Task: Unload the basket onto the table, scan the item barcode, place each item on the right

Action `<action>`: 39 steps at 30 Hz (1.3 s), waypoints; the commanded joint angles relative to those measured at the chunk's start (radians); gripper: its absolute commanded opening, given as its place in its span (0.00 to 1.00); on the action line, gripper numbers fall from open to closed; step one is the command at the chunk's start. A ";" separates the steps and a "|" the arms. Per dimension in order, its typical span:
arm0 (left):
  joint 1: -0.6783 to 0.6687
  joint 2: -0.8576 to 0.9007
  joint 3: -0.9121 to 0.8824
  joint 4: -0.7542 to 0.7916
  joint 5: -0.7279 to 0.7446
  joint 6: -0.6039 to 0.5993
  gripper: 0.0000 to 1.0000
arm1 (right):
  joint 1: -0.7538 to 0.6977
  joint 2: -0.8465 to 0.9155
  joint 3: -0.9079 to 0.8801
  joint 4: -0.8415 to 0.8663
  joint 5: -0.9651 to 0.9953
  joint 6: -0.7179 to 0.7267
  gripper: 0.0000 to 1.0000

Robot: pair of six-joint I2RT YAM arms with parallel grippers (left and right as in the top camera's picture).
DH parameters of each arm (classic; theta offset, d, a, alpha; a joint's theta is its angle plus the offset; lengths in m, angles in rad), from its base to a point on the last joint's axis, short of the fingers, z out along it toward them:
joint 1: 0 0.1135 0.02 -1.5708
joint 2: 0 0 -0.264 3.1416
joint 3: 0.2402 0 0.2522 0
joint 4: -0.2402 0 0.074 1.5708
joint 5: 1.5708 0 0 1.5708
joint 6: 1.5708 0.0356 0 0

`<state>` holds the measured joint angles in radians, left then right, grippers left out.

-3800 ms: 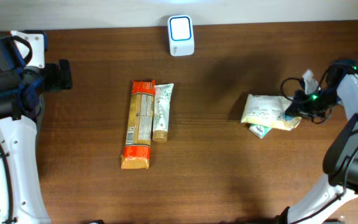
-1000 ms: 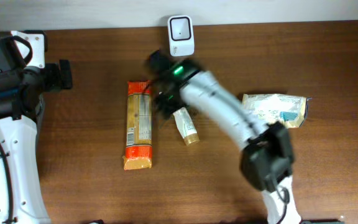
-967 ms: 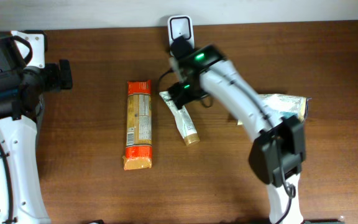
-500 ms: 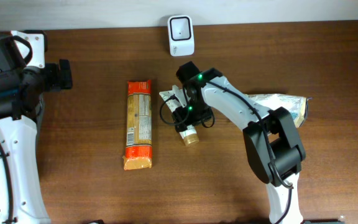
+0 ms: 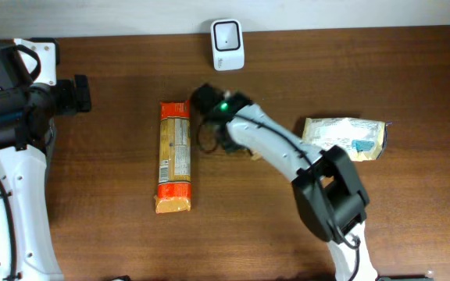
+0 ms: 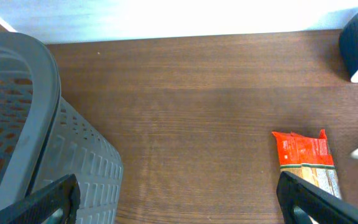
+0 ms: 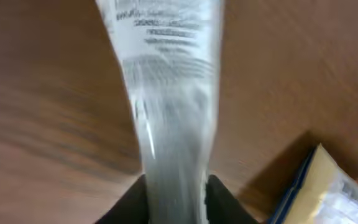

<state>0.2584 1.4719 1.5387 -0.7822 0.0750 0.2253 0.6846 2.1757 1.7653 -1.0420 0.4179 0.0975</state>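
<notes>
My right gripper point(image 7: 176, 200) pinches the tube point(image 7: 166, 112), mid-table, just right of the pasta pack point(image 5: 174, 156) — this is the grasp step. Left gripper point(image 6: 179, 208) stands wide, idle. Next, I judge: set the tube down by the pasta pack and let go.

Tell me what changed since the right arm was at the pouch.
The right pincer left the pouch, crossed to mid-table and closed on the tube, which had been lying against the pasta pack. Scanner and open left pincer stayed put.
</notes>
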 commanded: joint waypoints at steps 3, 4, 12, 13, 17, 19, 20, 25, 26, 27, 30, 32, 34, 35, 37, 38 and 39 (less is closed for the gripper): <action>0.000 -0.002 0.003 0.002 0.008 0.015 0.99 | 0.100 0.026 -0.021 0.006 -0.074 0.013 0.73; 0.000 -0.002 0.003 0.002 0.008 0.015 0.99 | 0.101 0.023 -0.018 0.006 -0.084 0.013 0.73; 0.000 -0.002 0.004 0.002 0.007 0.015 0.99 | -0.102 -0.002 0.050 0.058 -0.229 0.012 0.72; 0.000 -0.002 0.003 0.002 0.008 0.015 0.99 | -0.110 0.006 0.044 0.070 -0.259 0.012 0.69; 0.000 -0.002 0.003 0.002 0.008 0.015 0.99 | -0.076 0.064 -0.003 0.127 -0.399 0.034 0.04; 0.000 -0.002 0.003 0.002 0.008 0.015 0.99 | -0.055 0.091 -0.004 0.138 -0.400 0.064 0.04; 0.000 -0.002 0.003 0.002 0.008 0.015 0.99 | -0.048 0.109 -0.004 0.142 -0.401 0.077 0.04; 0.000 -0.002 0.003 0.002 0.008 0.015 0.99 | -0.048 0.138 -0.002 0.145 -0.424 0.094 0.04; 0.000 -0.002 0.004 0.002 0.008 0.015 0.99 | -0.052 0.135 0.010 0.137 -0.389 0.075 0.04; 0.000 -0.002 0.003 0.002 0.008 0.015 0.99 | -0.051 0.130 0.040 0.109 -0.338 0.010 0.04; 0.000 -0.002 0.003 0.002 0.008 0.015 0.99 | -0.018 0.125 0.134 0.046 -0.105 -0.221 0.04; 0.001 -0.002 0.003 0.002 0.008 0.015 0.99 | -0.008 0.125 0.136 0.026 -0.069 -0.568 0.04; -0.001 -0.002 0.003 0.002 0.008 0.015 0.99 | -0.011 0.125 0.135 -0.010 -0.069 -0.867 0.04; -0.001 -0.002 0.004 0.002 0.008 0.015 0.99 | -0.012 0.125 0.135 -0.024 -0.075 -0.995 0.04; -0.001 -0.002 0.003 0.002 0.008 0.015 0.99 | -0.013 0.125 0.135 -0.032 -0.120 -1.191 0.04; 0.003 -0.002 0.003 0.002 0.008 0.015 0.99 | -0.013 0.125 0.135 -0.032 -0.117 -1.234 0.04; 0.006 -0.002 0.004 0.002 0.008 0.015 0.99 | -0.013 0.125 0.135 -0.032 -0.113 -1.244 0.08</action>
<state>0.2584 1.4719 1.5387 -0.7822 0.0750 0.2249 0.6769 2.2787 1.8874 -1.0695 0.3099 -0.9752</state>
